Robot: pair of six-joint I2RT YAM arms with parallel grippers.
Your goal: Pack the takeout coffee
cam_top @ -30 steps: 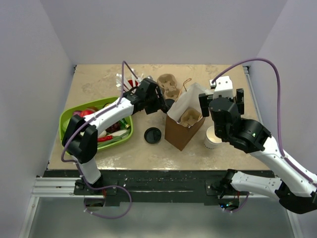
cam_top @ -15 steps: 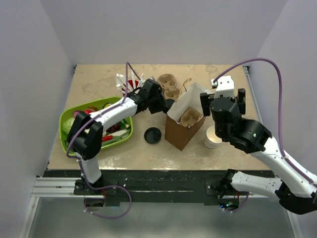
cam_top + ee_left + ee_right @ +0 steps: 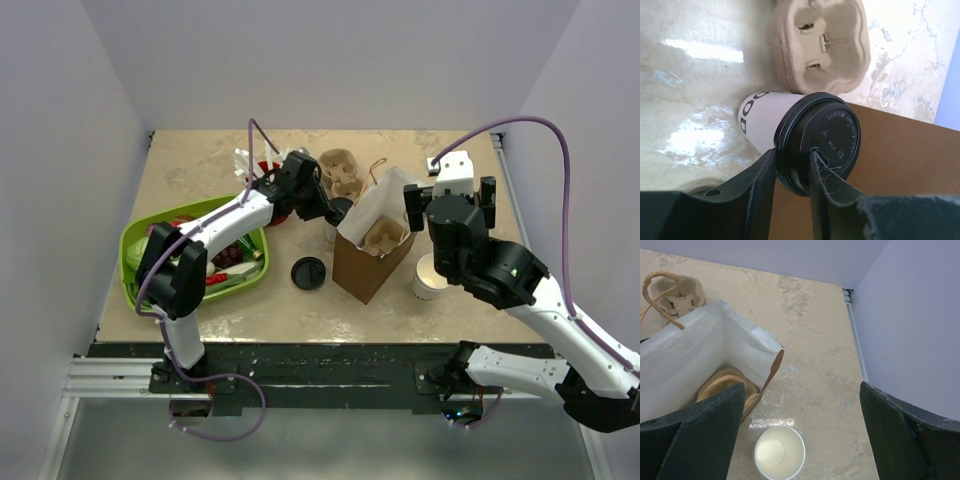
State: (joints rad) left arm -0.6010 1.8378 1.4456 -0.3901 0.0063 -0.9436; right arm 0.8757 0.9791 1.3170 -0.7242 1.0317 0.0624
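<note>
The left gripper (image 3: 791, 161) is clamping the takeout coffee (image 3: 812, 137) by its lid rim beside the paper bag (image 3: 900, 150), likely a slippery hold on a crushable cup, while the right gripper (image 3: 801, 400) is hanging open

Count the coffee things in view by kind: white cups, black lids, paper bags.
White cups: 2, lidded cup and lidless cup
Black lids: 2, fitted lid and loose lid
Paper bags: 1, brown bag
Total: 5

The left arm (image 3: 225, 222) stretches well forward, the left gripper (image 3: 792, 161) pinched on the takeout coffee (image 3: 801, 131) (by its lid's rim), while the right gripper (image 3: 801, 390) hangs raised, tilted nearly level, fingers spread wide.
</note>
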